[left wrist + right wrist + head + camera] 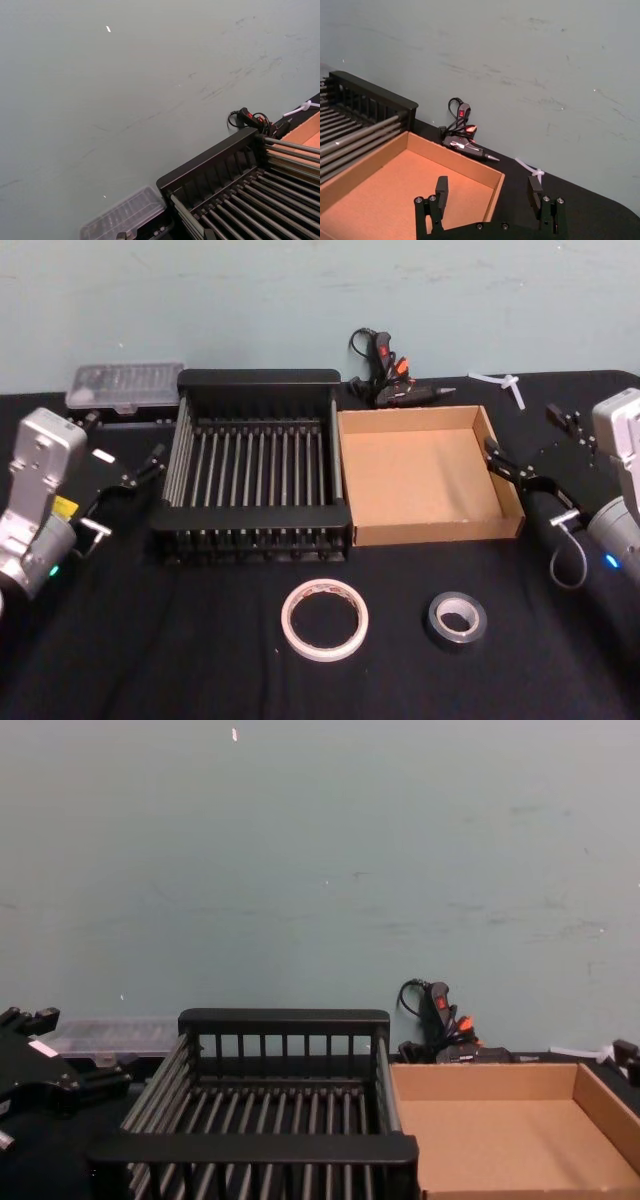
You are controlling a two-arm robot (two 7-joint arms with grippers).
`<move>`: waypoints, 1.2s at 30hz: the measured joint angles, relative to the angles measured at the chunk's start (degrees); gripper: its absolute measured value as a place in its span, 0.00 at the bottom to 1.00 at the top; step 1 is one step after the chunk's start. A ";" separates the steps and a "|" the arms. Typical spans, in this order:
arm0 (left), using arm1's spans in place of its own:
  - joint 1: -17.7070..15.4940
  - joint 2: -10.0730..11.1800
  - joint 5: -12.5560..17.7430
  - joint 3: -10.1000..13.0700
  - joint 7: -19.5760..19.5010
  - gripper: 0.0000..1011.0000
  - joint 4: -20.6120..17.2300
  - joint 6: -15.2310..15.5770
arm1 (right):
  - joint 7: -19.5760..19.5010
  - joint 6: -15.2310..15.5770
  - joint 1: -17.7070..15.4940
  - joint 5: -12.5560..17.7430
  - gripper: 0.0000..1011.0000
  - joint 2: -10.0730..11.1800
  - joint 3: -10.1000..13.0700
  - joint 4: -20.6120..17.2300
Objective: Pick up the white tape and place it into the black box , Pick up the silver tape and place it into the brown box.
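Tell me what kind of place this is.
Probably a robot lab bench: a black-covered table against a plain wall, a glue gun, a clear parts case, and staged tape rolls and boxes.

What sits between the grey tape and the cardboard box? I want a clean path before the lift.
Nothing visible does. The grey tape lies on bare black cloth just in front of the cardboard box, and that box's low front wall is the only thing to clear. The right claw hangs open at the box's right wall.
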 joint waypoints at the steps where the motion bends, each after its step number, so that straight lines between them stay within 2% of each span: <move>1: 0.00 0.00 0.00 0.00 0.00 0.99 0.00 0.00 | 0.12 0.14 -0.15 0.11 0.99 -0.06 0.16 -0.27; 6: 0.00 0.00 0.00 0.00 0.00 0.99 0.00 0.00 | 1.07 1.33 -1.20 1.04 0.99 -0.28 0.95 -2.04; 15: 0.00 0.00 0.00 0.00 0.00 0.99 0.00 0.00 | 2.61 5.53 -3.57 2.78 0.99 -0.41 2.70 -6.81; 21: 0.00 0.00 0.00 0.00 0.00 0.99 0.00 0.00 | 3.61 10.09 -5.54 4.03 0.99 -0.21 3.94 -10.47; 36: 0.00 0.00 0.00 0.00 0.00 0.99 0.00 0.00 | 5.67 19.02 -10.41 5.65 0.99 0.65 5.87 -17.07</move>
